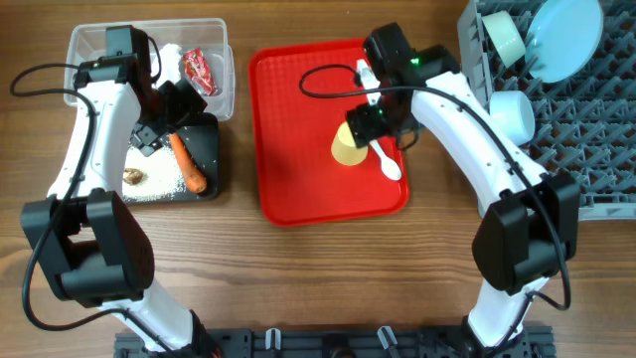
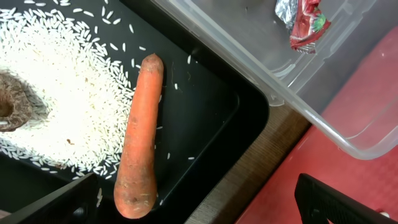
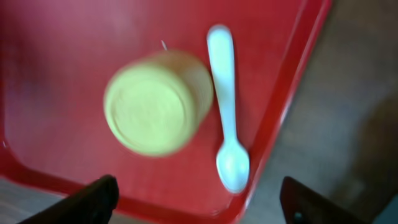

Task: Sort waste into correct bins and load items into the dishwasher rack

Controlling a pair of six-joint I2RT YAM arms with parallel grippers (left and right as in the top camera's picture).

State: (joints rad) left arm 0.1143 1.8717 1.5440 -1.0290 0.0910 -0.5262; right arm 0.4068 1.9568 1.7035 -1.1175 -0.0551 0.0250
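Note:
On the red tray [image 1: 298, 149] the yellow cup [image 1: 349, 145] rests with its base showing [image 3: 155, 102], and the white spoon [image 3: 227, 118] lies beside it. My right gripper [image 1: 383, 127] [image 3: 199, 199] hovers open above both, holding nothing. My left gripper [image 1: 171, 117] [image 2: 199, 211] is open over the black tray [image 2: 211, 106], which holds the carrot [image 2: 140, 137], rice [image 2: 68, 93] and a brown lump [image 2: 12, 109]. The clear tub [image 1: 224, 60] holds the red wrapper [image 2: 305, 25] and the tissue [image 1: 171, 62]. The grey rack [image 1: 586, 149] carries the plate [image 1: 564, 38], green bowl [image 1: 505, 38] and blue bowl [image 1: 512, 109].
The black tray sits against the clear tub's near side, a strip of wooden table away from the red tray's left edge. The rack stands just right of the red tray, at the table's right edge. Both arm bases stand at the front edge.

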